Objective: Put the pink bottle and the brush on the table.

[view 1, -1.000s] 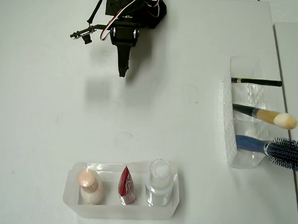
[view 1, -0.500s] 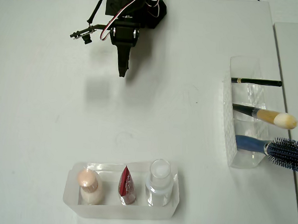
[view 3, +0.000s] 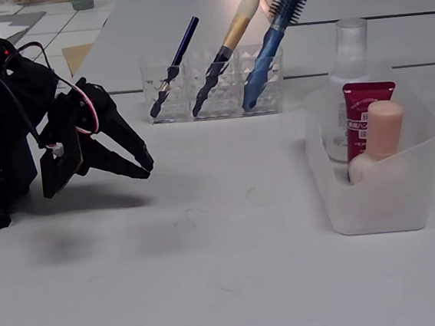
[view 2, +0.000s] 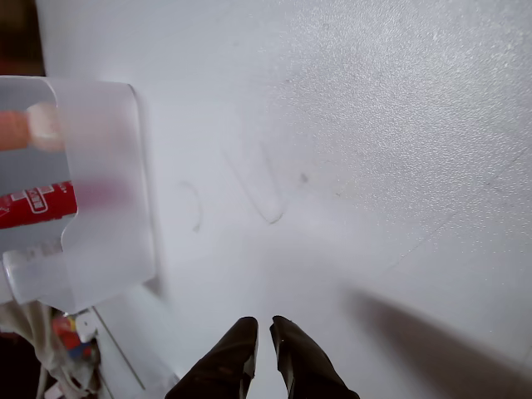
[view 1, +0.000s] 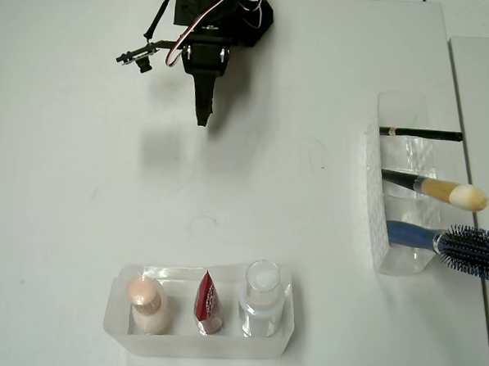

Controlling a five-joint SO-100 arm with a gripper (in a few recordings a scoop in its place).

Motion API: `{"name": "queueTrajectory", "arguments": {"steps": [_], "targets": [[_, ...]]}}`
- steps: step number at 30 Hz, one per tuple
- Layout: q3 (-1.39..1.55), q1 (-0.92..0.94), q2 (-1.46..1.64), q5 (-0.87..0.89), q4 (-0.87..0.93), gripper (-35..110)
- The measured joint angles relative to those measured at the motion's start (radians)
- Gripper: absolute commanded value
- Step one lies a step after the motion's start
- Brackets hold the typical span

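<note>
jaws closed; pale pink bottle (view 1: 146,302) upright

Pincer (view 2: 263,331): two dark fingertips at bottom centre, narrow gap between, nothing held. Worktop (view 2: 374,125): plain white, faint curved scuff marks near middle, dark shadow at lower right. Frosted translucent tray (view 2: 104,191): at left edge, on worktop. Inside, seen through wall: pink bottle (view 2: 25,127), blurred; red sachet (view 2: 33,206) beside it; clear bottle (view 2: 29,278) beyond sachet.

Pale pink bottle (view 1: 146,302); cream-tipped brush (view 1: 441,191); white table (view 1: 80,191); black gripper (view 1: 203,115).
</note>
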Motion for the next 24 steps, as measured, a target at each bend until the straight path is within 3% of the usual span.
{"name": "queueTrajectory", "arguments": {"steps": [24], "targets": [[0.0,-0.002,0.0,-0.018,0.0,0]]}}
